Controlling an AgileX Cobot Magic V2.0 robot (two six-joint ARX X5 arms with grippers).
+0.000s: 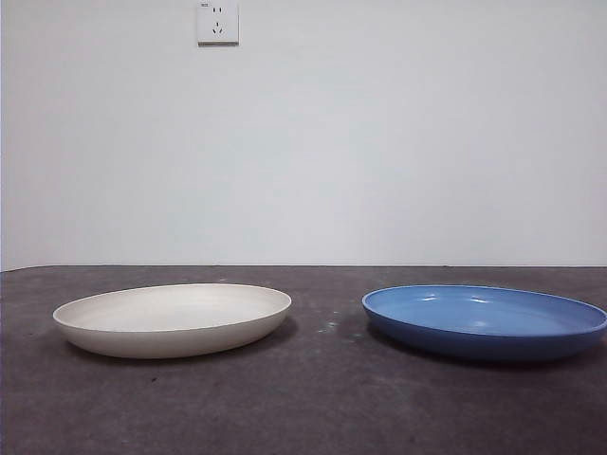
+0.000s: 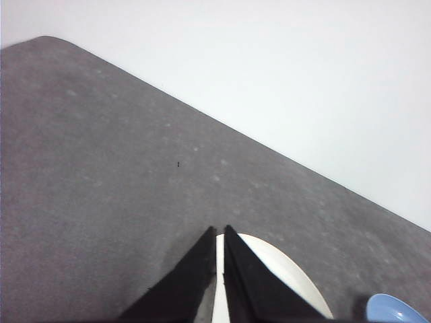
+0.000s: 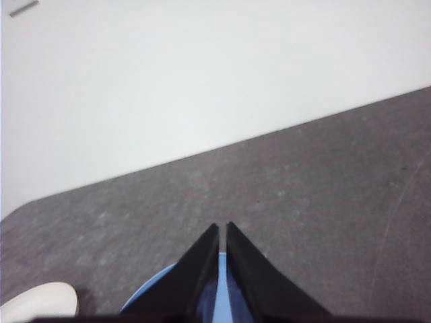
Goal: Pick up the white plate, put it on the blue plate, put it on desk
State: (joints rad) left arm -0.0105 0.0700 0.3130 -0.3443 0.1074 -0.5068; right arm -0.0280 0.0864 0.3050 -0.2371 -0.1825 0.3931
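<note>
On desk (image 1: pixel 313 398): two plates, side by side, well apart, neither stacked.
White plate (image 1: pixel 173 319): flat on desk, on one side in front view; upright, nothing in it.
Blue plate (image 1: pixel 486 322): flat on desk, on other side; glossy, nothing in it.
Left gripper (image 2: pixel 220 235): above white plate's edge, clear of it; jaws nearly together, narrow slit between, holding nothing.
Right gripper (image 3: pixel 222 231): above blue plate, clear of it; jaws nearly together, holding nothing.
Wall socket (image 1: pixel 217 22): high on white wall behind.
</note>
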